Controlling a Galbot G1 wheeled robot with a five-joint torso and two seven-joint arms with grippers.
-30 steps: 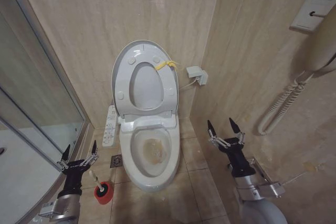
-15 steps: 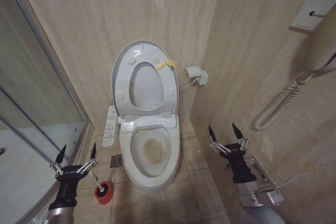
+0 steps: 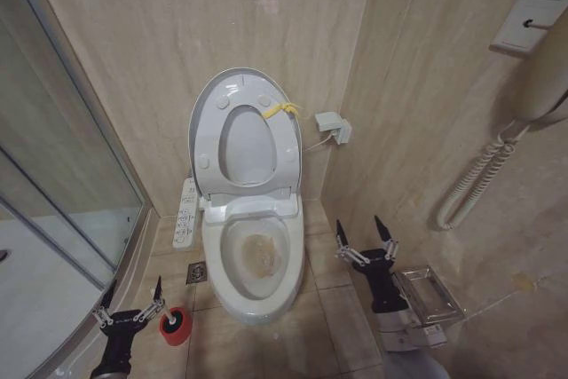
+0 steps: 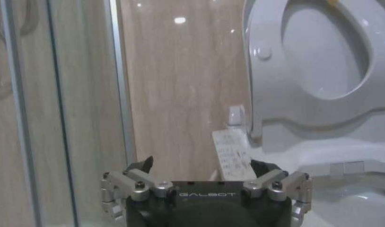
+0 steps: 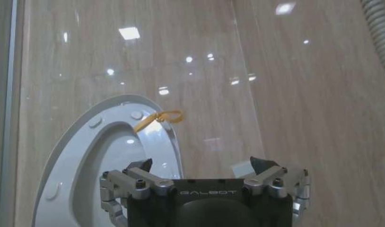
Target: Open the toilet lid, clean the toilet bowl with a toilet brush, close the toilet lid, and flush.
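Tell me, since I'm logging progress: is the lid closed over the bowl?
No. In the head view the lid stands raised against the wall, leaving the stained bowl uncovered.

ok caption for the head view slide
Toilet lid raised over stained toilet bowl; both open grippers, left and right, flank it.

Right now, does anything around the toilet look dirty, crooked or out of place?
Yes. The toilet bowl has a brownish stain on its inner floor. A yellow tag hangs loose from the raised toilet lid. Nothing looks spilled or broken; the left gripper and right gripper hang open, touching nothing.
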